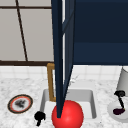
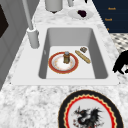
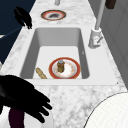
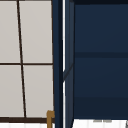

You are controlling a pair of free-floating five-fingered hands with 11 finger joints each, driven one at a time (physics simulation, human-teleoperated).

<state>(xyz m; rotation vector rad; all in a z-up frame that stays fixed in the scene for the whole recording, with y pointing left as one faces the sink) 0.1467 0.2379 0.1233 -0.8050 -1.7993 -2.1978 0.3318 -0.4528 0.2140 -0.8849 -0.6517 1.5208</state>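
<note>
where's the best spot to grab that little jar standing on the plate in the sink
Probably round the sides of the jar, coming straight down from above. It stands upright in the middle of the red-rimmed plate, deep between the sink walls, which hinder a sideways approach.

No readable text, label, brand or number can be made out anywhere; the plate on the counter carries only a dark painted figure.

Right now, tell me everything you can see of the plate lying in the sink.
The plate is round, with a broad red-orange rim, a thin dark edge line and a pale centre that looks glazed. It lies flat on the floor of the sink basin, toward the faucet side. A small brown jar with a grey lid stands upright on its middle. A tan stick-shaped item lies beside it, apart from it.
</note>
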